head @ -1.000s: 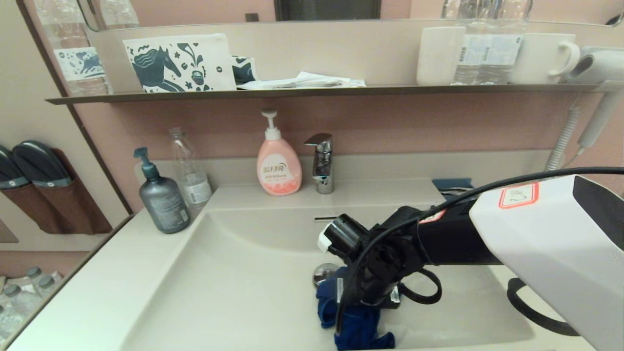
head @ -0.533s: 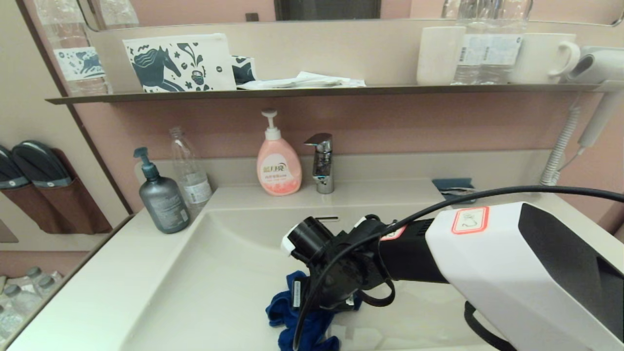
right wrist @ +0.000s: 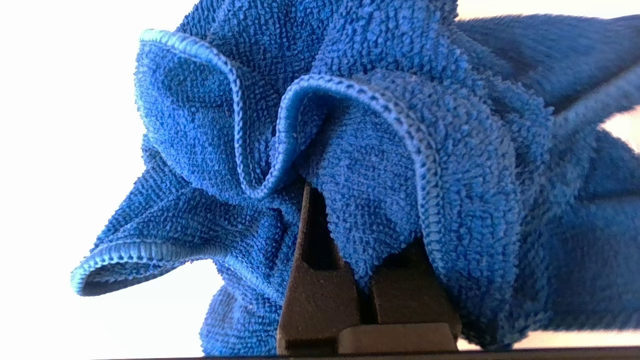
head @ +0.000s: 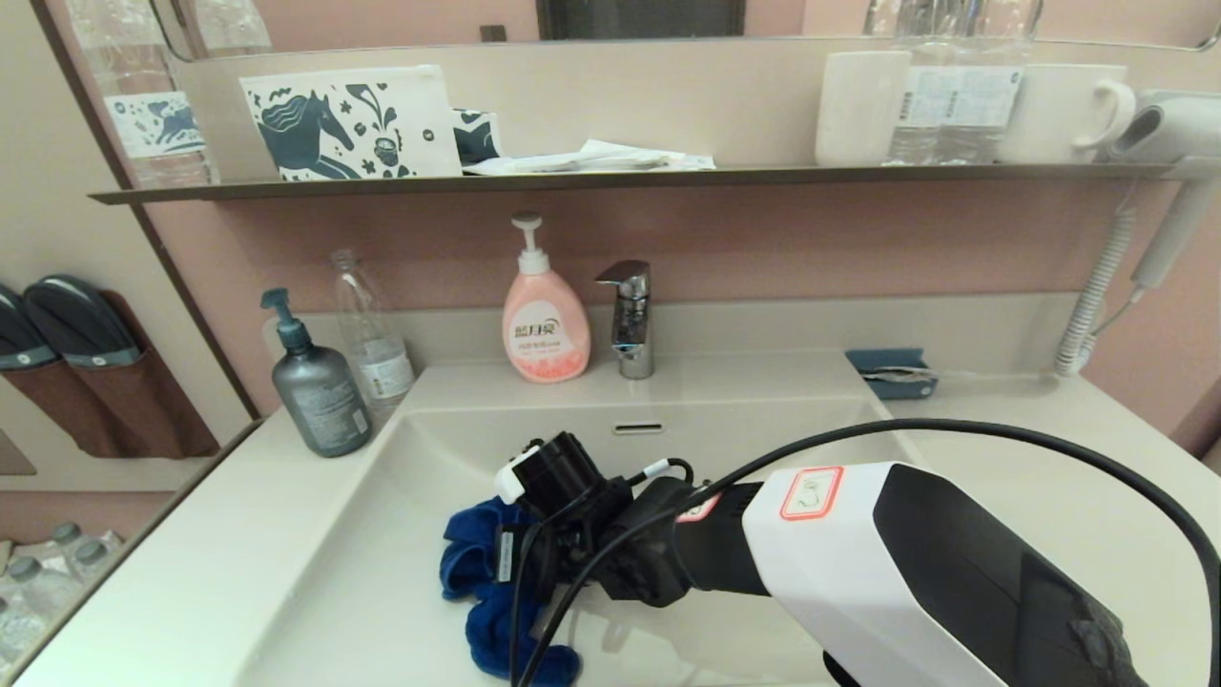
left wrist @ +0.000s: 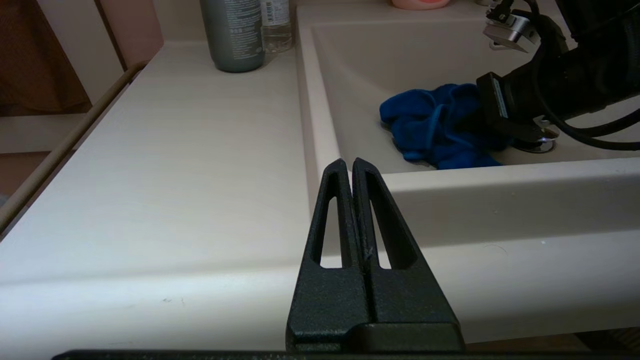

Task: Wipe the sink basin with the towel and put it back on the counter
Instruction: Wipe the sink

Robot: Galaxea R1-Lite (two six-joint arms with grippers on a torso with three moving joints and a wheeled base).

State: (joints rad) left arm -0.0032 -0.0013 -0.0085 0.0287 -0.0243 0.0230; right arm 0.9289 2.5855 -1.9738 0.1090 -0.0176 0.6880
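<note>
In the sink basin [head: 382,572], right gripper [right wrist: 367,295] is pinching the towel [head: 477,572]; bunched cloth is probably skipping patches, possibly slipping free.

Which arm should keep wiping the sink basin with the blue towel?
Right. The right gripper is clamped on the blue towel inside the sink basin; the left gripper sits shut outside the rim.

towel [head: 477,582] in sink basin [head: 382,534], left of drain, faucet [head: 630,320] behind

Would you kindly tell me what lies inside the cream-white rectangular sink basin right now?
Inside the sink basin lies a crumpled blue microfibre towel, clamped by the right gripper. The chrome drain plug peeks out in the left wrist view, mostly covered.
</note>
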